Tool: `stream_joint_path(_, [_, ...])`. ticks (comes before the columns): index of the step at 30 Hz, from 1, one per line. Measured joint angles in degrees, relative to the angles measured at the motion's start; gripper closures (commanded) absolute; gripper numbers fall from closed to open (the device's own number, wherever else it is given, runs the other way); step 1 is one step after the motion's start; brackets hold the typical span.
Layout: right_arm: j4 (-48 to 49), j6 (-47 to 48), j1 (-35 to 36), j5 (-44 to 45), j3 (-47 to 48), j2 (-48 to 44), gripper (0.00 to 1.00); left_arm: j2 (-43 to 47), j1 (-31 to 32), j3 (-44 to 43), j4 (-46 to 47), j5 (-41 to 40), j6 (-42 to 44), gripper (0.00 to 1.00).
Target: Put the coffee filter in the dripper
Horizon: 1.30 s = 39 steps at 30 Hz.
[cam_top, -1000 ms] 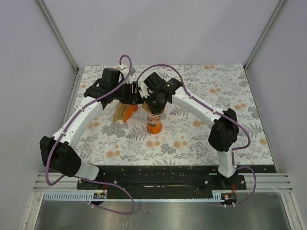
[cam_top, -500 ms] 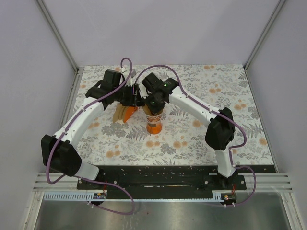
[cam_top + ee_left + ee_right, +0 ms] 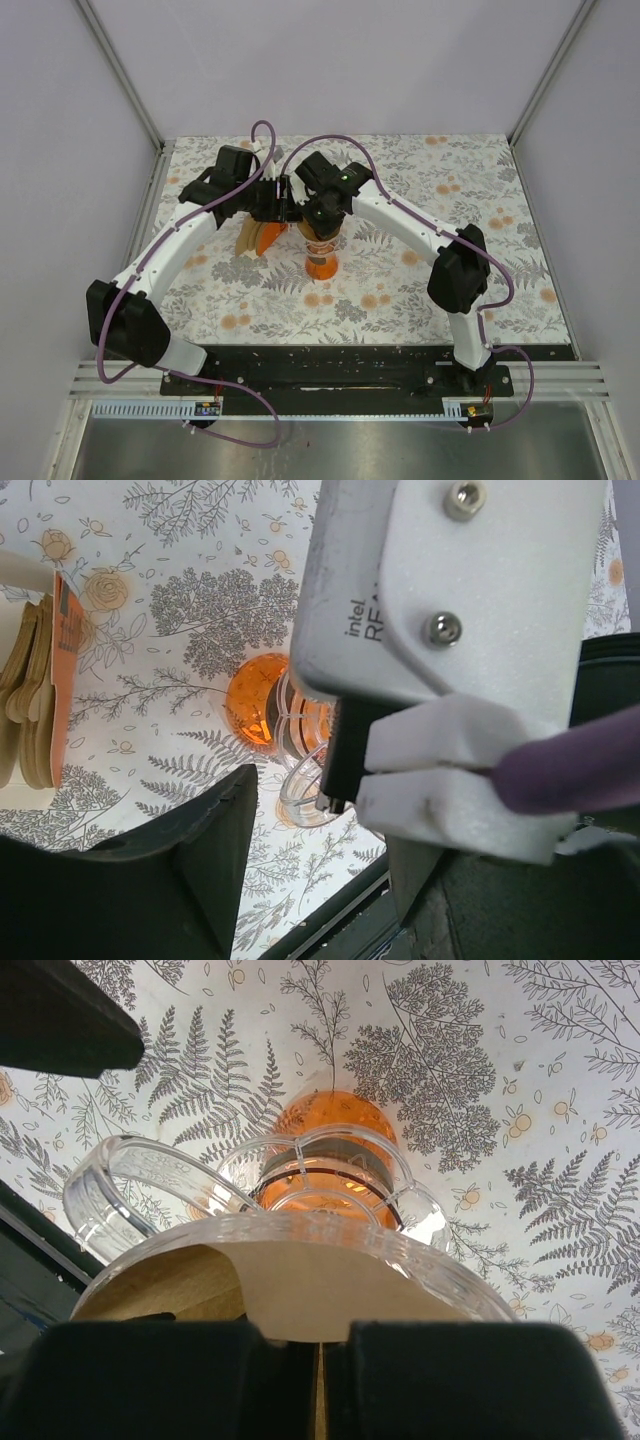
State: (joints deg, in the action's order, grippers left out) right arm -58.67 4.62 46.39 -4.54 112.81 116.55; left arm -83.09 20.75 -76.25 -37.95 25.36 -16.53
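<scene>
The dripper [image 3: 300, 1228], a clear ribbed cone on an orange base [image 3: 330, 1125], stands on the floral mat; it also shows in the top view [image 3: 320, 258] and the left wrist view [image 3: 290, 742]. My right gripper [image 3: 318, 1332] is shut on the light-brown coffee filter [image 3: 330, 1285], which sits inside the cone's rim, one flap curling at the left. From above, the right gripper [image 3: 322, 226] hangs directly over the dripper and partly hides the filter. My left gripper [image 3: 320, 880] is open and empty, just left of the dripper [image 3: 285, 203].
A thick bundle of brown filters in an orange holder [image 3: 260, 237] lies left of the dripper and shows at the left edge of the left wrist view [image 3: 40, 710]. The right wrist's white camera mount [image 3: 450, 630] blocks much of that view. Grey walls enclose the mat.
The right arm has stayed over the dripper, still holding the filter. The left arm has barely moved.
</scene>
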Motion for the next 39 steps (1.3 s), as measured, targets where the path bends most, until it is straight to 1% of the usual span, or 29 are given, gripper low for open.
stream_joint_path(3, [-0.2, 0.0, 0.0, 0.1, 0.2, 0.1, 1.00, -0.3, 0.3, 0.0, 0.0, 0.5, -0.2, 0.47])
stream_joint_path(5, [-0.5, 0.0, 0.0, 0.3, 0.3, 0.3, 1.00, -0.5, 0.3, 0.0, 0.0, 0.5, -0.3, 0.50])
stream_joint_path(11, [-0.5, -0.1, 0.0, 0.3, 0.4, 0.5, 1.00, -0.5, 0.9, 0.0, 0.7, 1.3, -0.7, 0.76])
stream_joint_path(12, [-0.5, -0.2, 0.0, 0.3, 0.4, 0.5, 1.00, -0.5, 1.1, 0.0, 0.8, 1.4, -0.7, 0.79])
stream_joint_path(16, [-0.6, -0.3, 0.0, 0.4, 0.4, 0.5, 1.00, -0.5, 1.3, 0.0, 1.2, 2.1, -0.6, 0.83])
stream_joint_path(22, [-0.5, -0.8, 0.0, 0.5, 0.4, 0.5, 1.00, -0.2, 1.3, 0.0, 1.5, 1.9, -0.2, 0.94])
stream_joint_path(24, [0.0, -0.7, 0.0, 0.6, 0.3, 0.3, 1.00, -0.1, 1.3, 0.0, 1.6, 1.7, 0.0, 0.99])
stream_joint_path(25, [0.5, -0.7, 0.0, 0.6, 0.0, 0.1, 1.00, 0.0, 1.3, 0.0, 1.7, 1.7, 0.1, 1.00])
stream_joint_path(31, [3.2, -0.6, 0.1, 0.7, -3.4, -2.5, 0.96, 0.8, 1.8, 0.0, 2.0, 1.9, 1.1, 1.00])
stream_joint_path(39, [4.5, -0.2, 0.1, 1.0, -4.8, -3.8, 0.90, 1.2, 2.1, 0.0, 2.1, 1.9, 1.8, 1.00])
